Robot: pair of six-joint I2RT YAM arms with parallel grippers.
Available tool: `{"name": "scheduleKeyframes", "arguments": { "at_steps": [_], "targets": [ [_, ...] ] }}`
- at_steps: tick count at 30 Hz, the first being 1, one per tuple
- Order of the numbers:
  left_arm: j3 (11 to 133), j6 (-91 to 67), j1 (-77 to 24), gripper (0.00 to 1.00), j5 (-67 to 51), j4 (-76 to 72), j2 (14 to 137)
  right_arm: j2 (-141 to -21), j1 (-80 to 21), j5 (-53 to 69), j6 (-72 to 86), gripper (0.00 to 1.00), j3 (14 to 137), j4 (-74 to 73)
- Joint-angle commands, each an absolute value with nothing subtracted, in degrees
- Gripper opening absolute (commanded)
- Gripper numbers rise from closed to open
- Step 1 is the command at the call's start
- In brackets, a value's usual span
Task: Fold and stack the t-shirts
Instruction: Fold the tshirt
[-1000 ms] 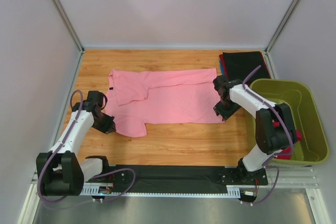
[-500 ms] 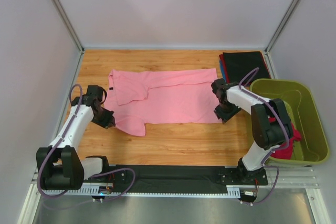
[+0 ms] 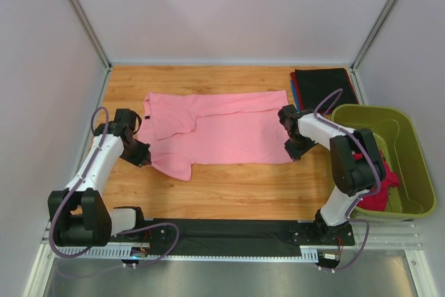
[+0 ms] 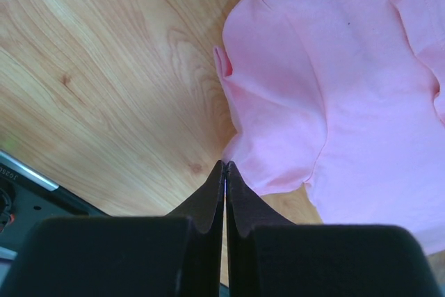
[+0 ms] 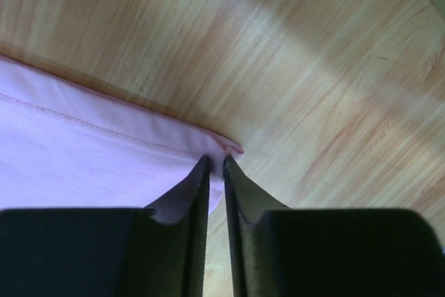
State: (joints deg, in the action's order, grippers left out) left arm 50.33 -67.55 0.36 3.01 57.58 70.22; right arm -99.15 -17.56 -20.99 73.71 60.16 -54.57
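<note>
1. Done so far: a stack of folded t-shirts (image 3: 323, 87) sits in the far right corner of the table (image 3: 229, 193). Black is on top, with slivers of blue and red showing at its left side. How many are in the stack cannot be counted.
2. In hand: the pink t-shirt (image 3: 222, 133) lies across the middle of the table, collar toward the left edge and hem toward the right. Its far side looks turned in over the body, and the near sleeve juts toward the near edge. The fold looks begun, not finished.
3. Left fingers (image 4: 205, 206): pressed tight together, tips at the rim of the near sleeve, where the cloth puckers. Whether any cloth is caught between them cannot be told.
4. Right fingers (image 5: 184, 199): a narrow slit between them, set down at the near hem corner. The cloth runs under one finger, and no firm pinch is evident.
5. Waiting: a magenta-red t-shirt (image 3: 379, 196) lies bunched in the olive-green tub (image 3: 417, 172) at the right edge, unfolded.
6. Judgement: roughly mid-task. The pink shirt needs its remaining folds and a move onto the stack, then the tub shirt needs the same.
</note>
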Motion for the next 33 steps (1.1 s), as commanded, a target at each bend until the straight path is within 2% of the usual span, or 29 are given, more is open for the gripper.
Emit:
{"name": "scheduleKeyframes", "arguments": {
  "at_steps": [1, 2, 13, 20, 33],
  "targets": [
    [53.43, -66.10, 0.09, 0.00, 4.48, 58.44, 70.66, -99.93, -17.23, -25.40, 76.56, 0.13, 58.09, -54.67],
    [54.57, -65.83, 0.09, 0.00, 5.70, 58.88, 70.75, -99.76, -17.23, -25.84, 75.42, 0.00, 58.27, -54.93],
    [59.50, -61.17, 0.09, 0.00, 11.07, 57.84, 71.28, -94.92, -17.23, -26.45, 61.71, 0.00, 64.06, -56.51],
    [64.41, -60.38, 0.17, 0.00, 12.91, 57.57, 75.67, -100.02, -17.14, -26.63, 54.68, 0.00, 73.37, -58.10],
    [79.80, -57.48, 0.17, 0.00, 13.80, 59.94, 92.54, -111.53, -14.07, -21.45, 43.16, 0.00, 89.03, -58.54]
  ]
}}
